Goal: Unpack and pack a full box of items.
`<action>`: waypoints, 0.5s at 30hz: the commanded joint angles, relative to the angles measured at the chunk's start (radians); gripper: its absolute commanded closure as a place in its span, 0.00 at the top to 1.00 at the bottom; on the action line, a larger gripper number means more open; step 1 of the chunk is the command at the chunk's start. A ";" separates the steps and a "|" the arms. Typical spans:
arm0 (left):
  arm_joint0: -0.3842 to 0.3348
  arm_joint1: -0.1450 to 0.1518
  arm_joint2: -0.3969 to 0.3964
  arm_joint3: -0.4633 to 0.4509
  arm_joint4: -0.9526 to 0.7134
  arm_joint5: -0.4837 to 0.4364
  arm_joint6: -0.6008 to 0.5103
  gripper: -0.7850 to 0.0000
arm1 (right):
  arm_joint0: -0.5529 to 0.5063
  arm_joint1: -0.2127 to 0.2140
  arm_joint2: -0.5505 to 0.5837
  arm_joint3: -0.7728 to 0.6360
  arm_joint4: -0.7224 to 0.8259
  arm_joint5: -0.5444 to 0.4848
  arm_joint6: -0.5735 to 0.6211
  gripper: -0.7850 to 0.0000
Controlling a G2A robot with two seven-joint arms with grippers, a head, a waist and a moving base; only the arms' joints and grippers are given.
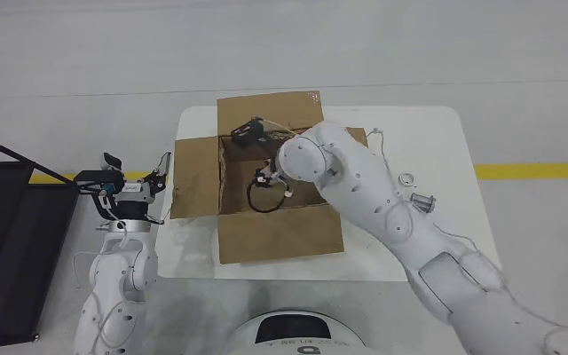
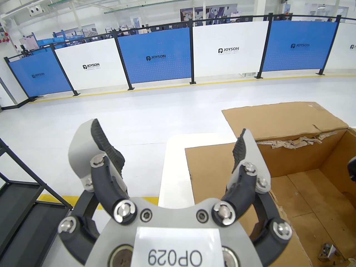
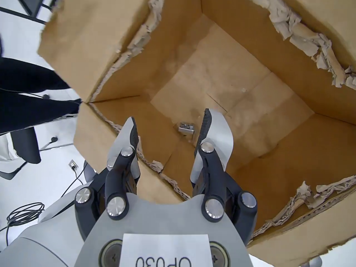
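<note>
Pointing down into the open cardboard box (image 1: pixel 280 235) from above its rim with the right gripper (image 3: pixel 169 116). Holds the fingers apart, with nothing clamped between them.

Sits on the white table (image 1: pixel 417 133), flaps folded outward, fold lines torn and ragged.

Contains a small metal part (image 3: pixel 185 127), lying flat on the box floor close to one wall. Lies below the right gripper and apart from it. Appears in the right wrist view through the gap between the two fingers, nearer one finger than the other, touching neither.

Hangs the left gripper (image 2: pixel 169 126) just off the table's left edge, near the box's left flap and outside the box. Shows its fingers spread wide and empty, well apart from the small metal part.

Includes loose metal pieces (image 1: pixel 406 177) on the bare table right of the box, near each other.
</note>
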State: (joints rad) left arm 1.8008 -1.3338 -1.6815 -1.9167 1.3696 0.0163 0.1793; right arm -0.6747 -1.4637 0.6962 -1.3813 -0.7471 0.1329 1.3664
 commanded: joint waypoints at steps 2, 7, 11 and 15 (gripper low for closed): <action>0.000 0.000 0.000 0.000 0.000 0.000 0.000 1.00 | 0.069 -0.031 -0.076 0.117 0.002 0.006 0.059 0.47; 0.000 0.000 0.000 0.000 0.000 0.000 0.000 1.00 | 0.134 -0.078 -0.152 0.251 0.043 -0.018 0.117 0.45; 0.000 0.000 0.000 0.000 0.000 0.000 0.000 1.00 | 0.162 -0.107 -0.185 0.346 0.070 -0.038 0.122 0.46; 0.000 0.000 0.000 0.000 0.000 0.000 0.000 1.00 | 0.171 -0.138 -0.220 0.452 0.089 -0.062 0.102 0.46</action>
State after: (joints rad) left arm 1.8008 -1.3338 -1.6815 -1.9167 1.3696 0.0163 0.1793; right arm -0.5060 -1.5935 0.4838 -0.9606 -0.6652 0.0775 1.4723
